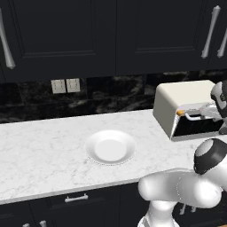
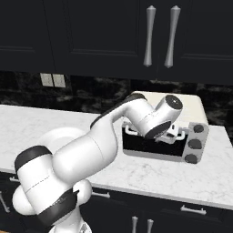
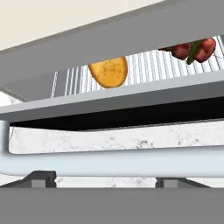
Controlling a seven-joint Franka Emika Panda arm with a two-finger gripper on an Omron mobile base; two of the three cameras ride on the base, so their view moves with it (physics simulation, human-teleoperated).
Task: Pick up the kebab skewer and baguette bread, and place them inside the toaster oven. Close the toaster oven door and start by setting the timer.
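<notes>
- Sitting on the white marble worktop [image 1: 40,146], the cream-white toaster oven [image 1: 177,99] is the landmark; it stands against the dark backsplash.
- An empty white plate [image 1: 110,147] lies on the worktop well to the left of the toaster oven.
- In the hand view, the baguette bread [image 3: 108,72] rests on the wire rack [image 3: 144,65] inside the toaster oven, and the kebab skewer [image 3: 192,49] lies on the same rack, apart from the loaf.
- The toaster oven door [image 3: 122,103] stands partly open, its pale silver bar handle [image 3: 109,161] close in front of the hand camera.
- The gripper [image 2: 169,134] is at the toaster oven's front, by the door handle; its jaws are spread wide and hold nothing.
- Three dark knobs [image 2: 195,144] sit down the toaster oven's right side.
</notes>
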